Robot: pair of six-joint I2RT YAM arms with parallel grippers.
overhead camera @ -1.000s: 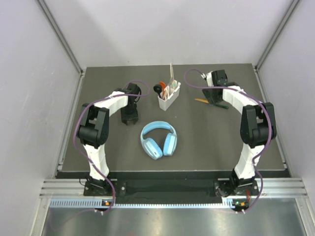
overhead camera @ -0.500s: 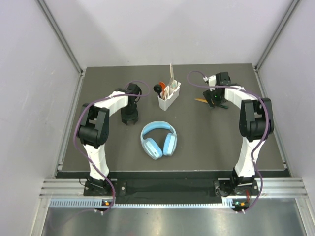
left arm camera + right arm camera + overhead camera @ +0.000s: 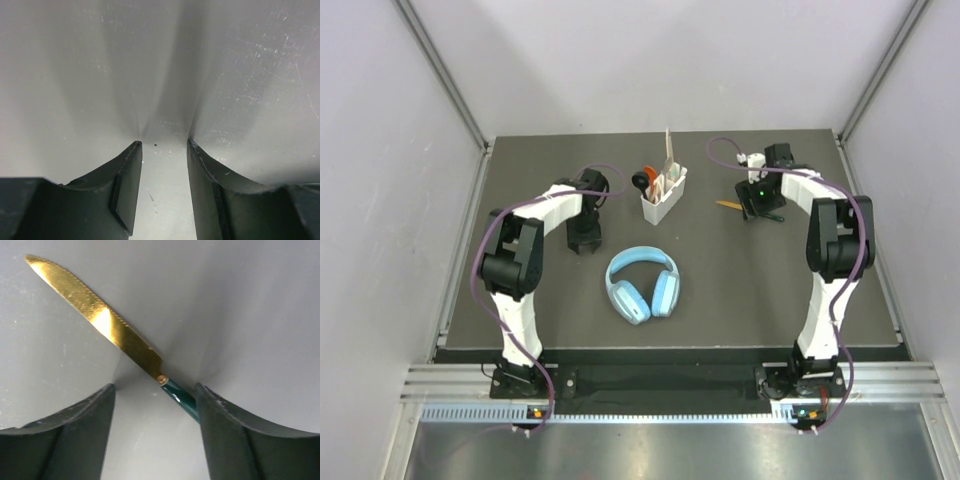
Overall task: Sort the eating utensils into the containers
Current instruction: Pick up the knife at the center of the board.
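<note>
Step in hand: pick of the last loose utensil. Right claw [image 3: 155, 395] is spread and empty, straddling the gold serrated-blade knife with the dark green handle [image 3: 100, 320]. The knife lies flat on the dark grey surface [image 3: 770, 290], with the blade-handle joint between the fingers and the blade running ahead and left of the claw. Next move, as I read it: pinch the handle, lift, and carry it to the white rectangular plastic caddy [image 3: 663, 195], which is well off to this claw's left and already has utensils standing in it. Thin flat handle, so it may slip or pivot on closing. Versus a second ago: right claw has come down lower over the knife, now covering the handle. Left claw [image 3: 164, 150] is unchanged, half spread over bare surface, holding nothing. Caddy hasn't moved either.
</note>
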